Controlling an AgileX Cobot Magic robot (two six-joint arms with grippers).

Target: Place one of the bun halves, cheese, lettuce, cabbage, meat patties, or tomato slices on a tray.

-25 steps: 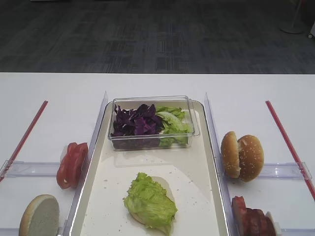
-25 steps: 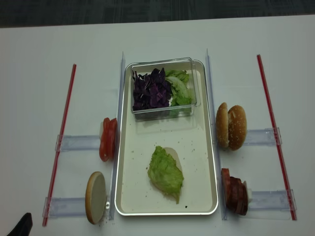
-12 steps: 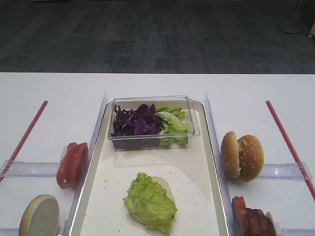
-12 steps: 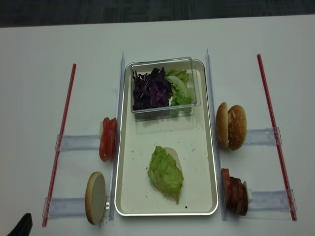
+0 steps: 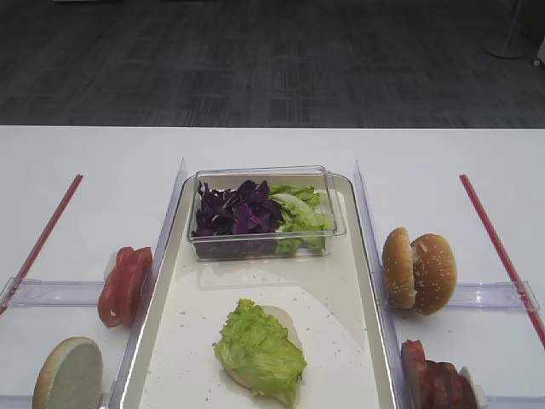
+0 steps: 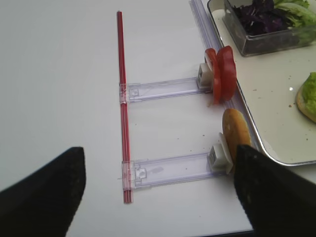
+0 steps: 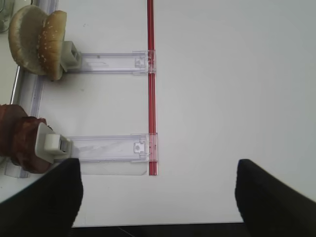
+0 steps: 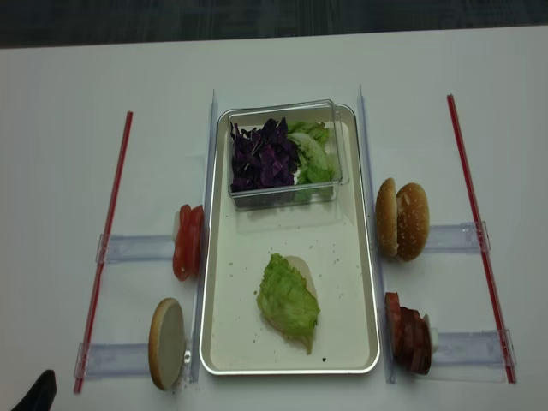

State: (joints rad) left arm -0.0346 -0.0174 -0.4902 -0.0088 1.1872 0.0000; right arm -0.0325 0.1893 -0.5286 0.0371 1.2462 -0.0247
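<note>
— Lettuce (image 5: 258, 351) is already down, lower middle of the tray (image 5: 345, 281), lying over a pale flat bun half (image 5: 281, 322) that just peeks out from under it. So what goes on next, you reckon?

— My guess is a patty (image 8: 408, 334) or a tomato slice (image 8: 188, 241). The patties stand on edge in the holder at the lower right of the overhead view, the tomatoes likewise at middle left, both just outside the tray rim.

— How would they handle?

— I'd judge a tomato slice wet, slippery and easy to crush, so it needs a light pinch across its flat faces, taken from the top edge where it stands clear of its neighbours. The patties look firmer, but thin and floppy. Same idea there: pinch the outermost one by its upper rim.

— And the seeded buns (image 5: 419, 271) at the right?

— Light and spongy. Squeeze hard and they dent. The lettuce is the flimsiest of the lot, so whatever lands on it should be set down gently or the leaf may slide off the bread.

— Are the arms doing anything?

— Both hang back near the table's front edge. The right gripper (image 7: 158, 197) has its fingers (image 7: 47, 197) spread wide, nothing between them. The left gripper (image 6: 158, 190) shows the same, with its dark fingers (image 6: 42, 190) far apart over bare table.

— The tub (image 5: 264, 213) of cabbage (image 5: 234, 209) at the upper tray?

— Untouched. Loose shreds, awkward to grip cleanly.
</note>
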